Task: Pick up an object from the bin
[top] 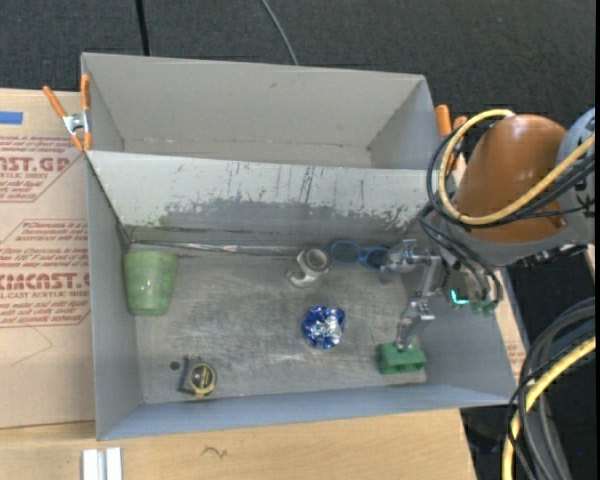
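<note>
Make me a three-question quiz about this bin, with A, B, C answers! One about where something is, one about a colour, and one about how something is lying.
1. Where in the bin is the cup? A. left end B. right end C. middle
2. What colour is the block right by the gripper? A. red B. green C. yellow
3. How is the cup placed? A. lying on its side B. upside down on the block C. stacked on the blue ball

Answers: 1 A, it lies against the left wall. 2 B, the block is plain green. 3 A, its side shows from above, on the bin floor.
</note>
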Action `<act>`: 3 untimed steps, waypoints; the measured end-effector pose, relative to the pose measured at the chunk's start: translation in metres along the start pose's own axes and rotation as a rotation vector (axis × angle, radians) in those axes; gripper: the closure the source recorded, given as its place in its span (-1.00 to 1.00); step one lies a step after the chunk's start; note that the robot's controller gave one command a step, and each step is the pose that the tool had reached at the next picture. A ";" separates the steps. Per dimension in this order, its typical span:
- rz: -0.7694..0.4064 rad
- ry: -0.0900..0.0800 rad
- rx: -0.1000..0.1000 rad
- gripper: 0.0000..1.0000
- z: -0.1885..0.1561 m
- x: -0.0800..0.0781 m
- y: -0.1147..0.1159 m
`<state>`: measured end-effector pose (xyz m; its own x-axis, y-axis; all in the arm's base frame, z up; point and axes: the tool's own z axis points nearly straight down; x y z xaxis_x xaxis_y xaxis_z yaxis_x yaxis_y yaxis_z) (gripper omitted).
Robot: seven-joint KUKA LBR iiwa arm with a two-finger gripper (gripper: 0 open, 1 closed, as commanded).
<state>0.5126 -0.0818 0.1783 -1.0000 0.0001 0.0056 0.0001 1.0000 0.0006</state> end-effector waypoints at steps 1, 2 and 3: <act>-0.533 -0.007 0.001 -1.00 0.108 0.011 0.032; -0.698 -0.008 -0.001 -1.00 0.077 0.027 0.119; -0.901 -0.006 0.000 -1.00 0.104 0.015 0.182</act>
<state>0.4969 0.1004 0.0749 -0.6206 -0.7841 -0.0025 -0.7841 0.6206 0.0022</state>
